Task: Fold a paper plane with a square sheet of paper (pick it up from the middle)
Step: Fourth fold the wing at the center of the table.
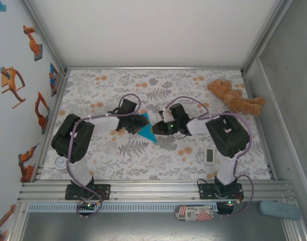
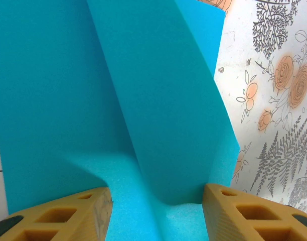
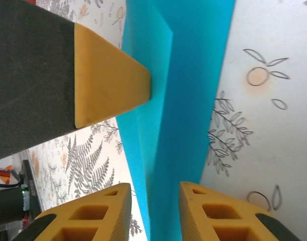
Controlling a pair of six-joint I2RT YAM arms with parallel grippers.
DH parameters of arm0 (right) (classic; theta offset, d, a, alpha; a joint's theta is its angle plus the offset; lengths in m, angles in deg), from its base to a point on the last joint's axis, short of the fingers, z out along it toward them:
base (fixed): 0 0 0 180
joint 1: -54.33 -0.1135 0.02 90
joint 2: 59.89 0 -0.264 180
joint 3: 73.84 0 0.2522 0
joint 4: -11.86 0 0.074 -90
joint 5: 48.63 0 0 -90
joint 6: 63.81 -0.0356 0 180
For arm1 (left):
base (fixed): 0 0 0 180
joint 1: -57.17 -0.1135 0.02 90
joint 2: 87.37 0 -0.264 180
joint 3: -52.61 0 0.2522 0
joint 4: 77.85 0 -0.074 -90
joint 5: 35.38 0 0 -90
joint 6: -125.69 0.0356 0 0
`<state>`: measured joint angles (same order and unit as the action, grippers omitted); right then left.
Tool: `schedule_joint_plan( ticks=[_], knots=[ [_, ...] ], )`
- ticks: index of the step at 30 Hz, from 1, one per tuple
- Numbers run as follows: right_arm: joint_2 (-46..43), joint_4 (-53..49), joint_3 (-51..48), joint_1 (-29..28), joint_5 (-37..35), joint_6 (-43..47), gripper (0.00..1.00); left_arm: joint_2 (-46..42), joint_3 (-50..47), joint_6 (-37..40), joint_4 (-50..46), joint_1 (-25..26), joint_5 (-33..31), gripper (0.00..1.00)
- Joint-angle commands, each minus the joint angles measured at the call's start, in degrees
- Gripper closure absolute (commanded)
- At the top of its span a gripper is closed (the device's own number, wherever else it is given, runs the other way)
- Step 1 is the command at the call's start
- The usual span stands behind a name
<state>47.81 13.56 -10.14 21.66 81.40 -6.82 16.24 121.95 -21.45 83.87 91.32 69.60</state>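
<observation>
Cyan paper plane (image 1: 146,130), half folded and already pointed, lay right between the two grippers out on the flowered table (image 1: 143,165), its sharp tip aimed back toward the arm bases. Left gripper (image 1: 132,123) first: it sat hard against the paper's left side, jaws standing about half apart. The blue sheet ran up between its yellow fingers (image 2: 68,216), touching both of them, with a crisp crease and a raised flap just beyond the tips. Squeezing it, or only bracketing it? I couldn't tell.

Right gripper (image 1: 161,125) next, facing the other one from the paper's right side, tips nearly meeting it. Its jaws were a little parted, and the thin folded edge ran between the pads; that looked loose, no pinch. Just ahead of it, one tip of the left gripper touched the flap.

Off to the right gripper's right and nearer the bases, a small white timer (image 1: 209,155) lay flat beside the right arm. Farther right and beyond the gripper, a brown teddy bear (image 1: 234,98) sprawled near the far corner, well apart from the paper.
</observation>
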Motion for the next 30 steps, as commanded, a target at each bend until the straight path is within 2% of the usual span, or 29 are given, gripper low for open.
schedule_joint_plan(
  ticks=[1, 7, 14, 20, 30],
  knots=[
    [-3.17, 0.62, -1.50, 0.89, -3.05, -1.72, 0.70, 4.78, -1.18, 0.55, -9.09, 0.40, -2.52, 0.47],
    [-6.90, 4.54, -4.48, 1.20, -5.10, -3.67, 0.73, 6.80, 0.25, 1.00, -12.23, 0.67, -2.94, 0.47],
    [-6.52, 3.90, -3.85, -0.27, -0.97, -2.31, 0.84, 9.81, 3.42, 0.94, -18.04, 1.41, -5.13, 0.46],
    [-5.77, -2.79, -1.20, -3.49, -1.31, 2.51, 0.87, 11.73, 4.72, 0.45, -19.95, 1.65, -5.58, 0.46],
    [-2.38, -5.10, 0.58, -3.81, -0.39, 3.46, 0.88, 13.18, 5.68, 0.52, -21.54, 1.92, -5.82, 0.46]
  ],
)
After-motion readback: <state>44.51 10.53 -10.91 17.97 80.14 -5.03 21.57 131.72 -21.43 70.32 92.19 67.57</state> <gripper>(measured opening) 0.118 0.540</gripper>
